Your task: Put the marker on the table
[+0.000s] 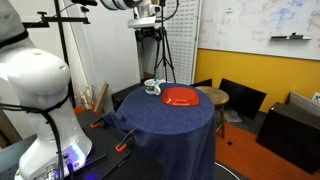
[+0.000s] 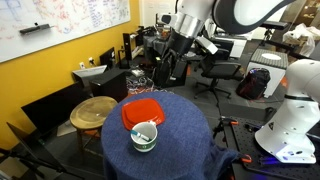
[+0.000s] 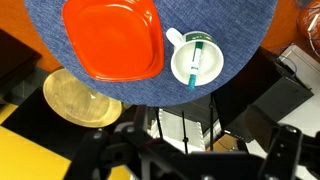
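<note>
Cloth of dark navy drapes the round table (image 1: pixel 165 125) in an exterior view, where a white mug (image 1: pixel 152 87) stands just beside a red plate (image 1: pixel 181 97). The gripper (image 1: pixel 150 28) hangs high above the table's far edge, and its fingers are too small to read.

In an exterior view from the opposite side, the marker (image 2: pixel 144 131) lies tilted inside the mug, which stands on the table's near part. A round wooden-topped stool (image 2: pixel 93 110) stands alongside.

In the wrist view, the marker (image 3: pixel 197 60) rests across the mug's inside, its body white. The dark fingers of the gripper (image 3: pixel 195 152) stand wide apart at the bottom, with nothing between them, well clear of the mug.
</note>
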Controlling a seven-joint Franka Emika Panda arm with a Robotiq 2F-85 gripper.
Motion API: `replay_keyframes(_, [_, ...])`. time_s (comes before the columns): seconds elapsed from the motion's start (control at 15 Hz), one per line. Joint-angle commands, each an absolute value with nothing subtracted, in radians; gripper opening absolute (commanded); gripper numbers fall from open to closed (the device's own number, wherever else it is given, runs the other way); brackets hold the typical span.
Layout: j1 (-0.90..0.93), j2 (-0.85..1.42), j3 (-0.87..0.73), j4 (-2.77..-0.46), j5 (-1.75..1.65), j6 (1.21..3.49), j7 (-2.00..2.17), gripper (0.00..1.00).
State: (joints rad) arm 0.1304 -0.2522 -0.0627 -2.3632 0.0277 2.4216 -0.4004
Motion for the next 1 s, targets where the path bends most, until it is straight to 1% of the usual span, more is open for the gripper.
replay_keyframes(0.0, [0.116, -0.251, -0.048, -2.360, 0.032, 2.418, -0.402, 1.00])
replay_keyframes(0.2, [0.116, -0.251, -0.048, -2.358, 0.032, 2.418, -0.402, 1.00])
replay_keyframes(0.53, [0.109, -0.166, -0.033, -2.351, 0.017, 2.475, -0.361, 1.00])
replay_keyframes(0.93, [0.114, -0.046, -0.013, -2.358, 0.081, 2.614, -0.360, 1.00])
